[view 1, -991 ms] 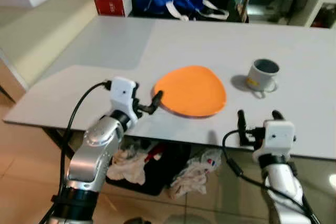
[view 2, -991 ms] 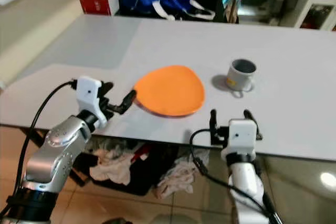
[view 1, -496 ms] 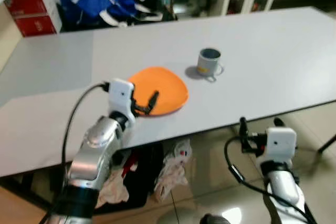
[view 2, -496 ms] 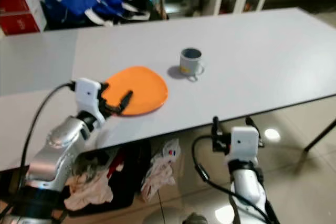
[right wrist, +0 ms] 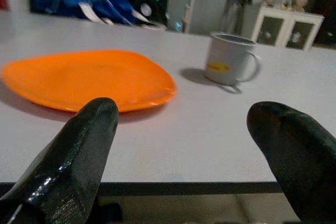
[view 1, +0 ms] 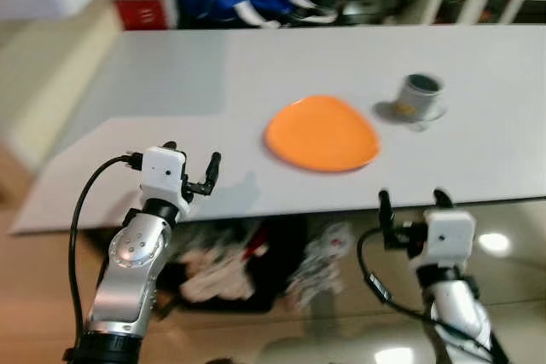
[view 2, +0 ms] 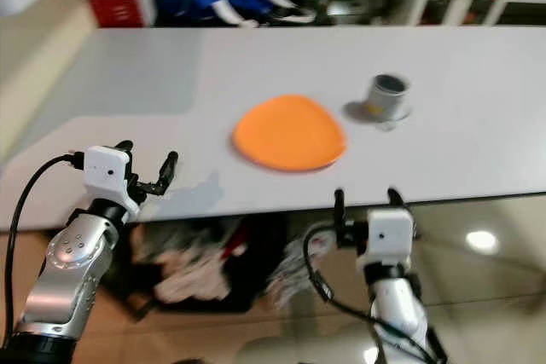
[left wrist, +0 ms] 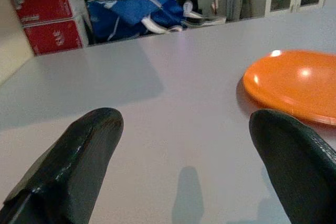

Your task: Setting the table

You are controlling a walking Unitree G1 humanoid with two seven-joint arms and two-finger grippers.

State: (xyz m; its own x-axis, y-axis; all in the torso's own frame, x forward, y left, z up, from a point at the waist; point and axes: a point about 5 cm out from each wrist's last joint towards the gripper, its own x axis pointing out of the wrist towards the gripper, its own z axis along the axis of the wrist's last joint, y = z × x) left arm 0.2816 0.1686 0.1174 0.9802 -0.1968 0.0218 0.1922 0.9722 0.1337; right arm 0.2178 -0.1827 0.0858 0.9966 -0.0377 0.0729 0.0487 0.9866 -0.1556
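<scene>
Head views: an orange plate (view 1: 322, 133) lies flat on the white table (view 1: 171, 74), toward the near edge. A grey mug (view 1: 419, 97) stands upright on the table to the plate's right and slightly farther back, apart from it. Both head views are blurred.

Right wrist view: the mug (right wrist: 229, 59) carries a yellow mark on its side, and its handle is turned toward the right; the head views do not resolve this. The plate (right wrist: 89, 78) is seen low across the table edge, with its rim raised slightly. White cabinets (right wrist: 286, 27) stand beyond the table.

Left wrist view: red boxes (left wrist: 47, 11) and a blue bag (left wrist: 139, 14) sit past the far side of the table. The plate (left wrist: 291, 85) lies off to one side of the fingers, not between them.

Left gripper (view 1: 189, 170): arm bent upward, wrist at the table's near edge, left of the plate and well apart from it. Fingers (left wrist: 79, 158) spread wide, holding nothing.

Right gripper (view 1: 410, 205): arm raised from below, sitting just in front of and below the table's near edge, near the plate's right side. Fingers (right wrist: 73, 156) spread wide, holding nothing.

Under the table: crumpled cloths (view 1: 213, 262), blurred.
</scene>
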